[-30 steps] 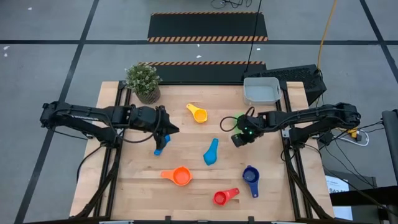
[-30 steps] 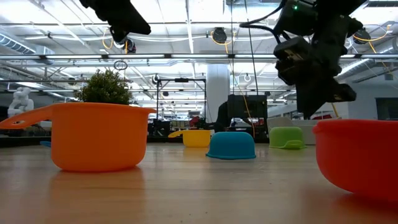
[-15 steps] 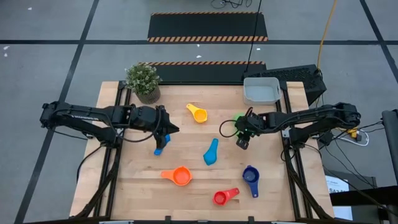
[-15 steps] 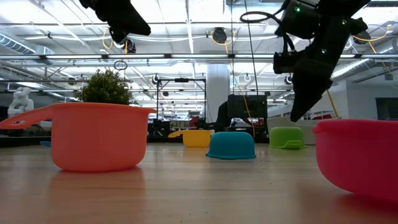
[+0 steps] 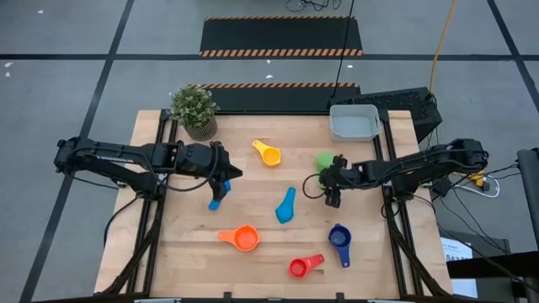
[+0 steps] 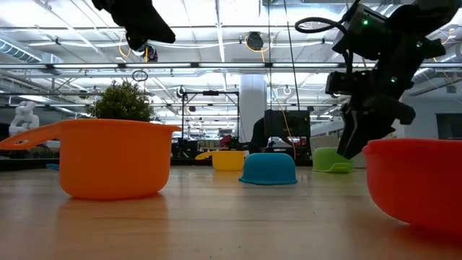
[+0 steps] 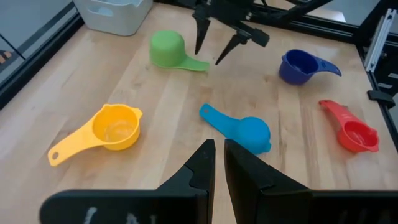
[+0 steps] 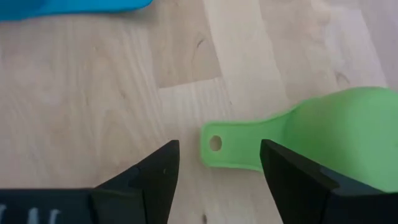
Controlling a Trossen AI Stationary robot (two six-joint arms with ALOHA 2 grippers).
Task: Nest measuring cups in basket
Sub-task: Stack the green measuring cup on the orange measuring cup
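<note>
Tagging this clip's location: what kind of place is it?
Probably a robotics lab or open industrial workspace. The wooden table stands on grey floor beside hazard-striped mats, and the low view shows high ceiling lights and equipment racks behind it.

A small potted green plant [image 5: 194,109] stands at the far left corner of the pale wooden table [image 5: 253,202] (its leafy top also rises behind the tabletop in the low view), while black-and-orange hazard-striped mats [image 5: 281,36] lie on the grey floor beyond.

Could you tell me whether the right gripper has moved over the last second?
Yes: the right gripper has dropped lower, toward the green plastic measuring cup.
</note>
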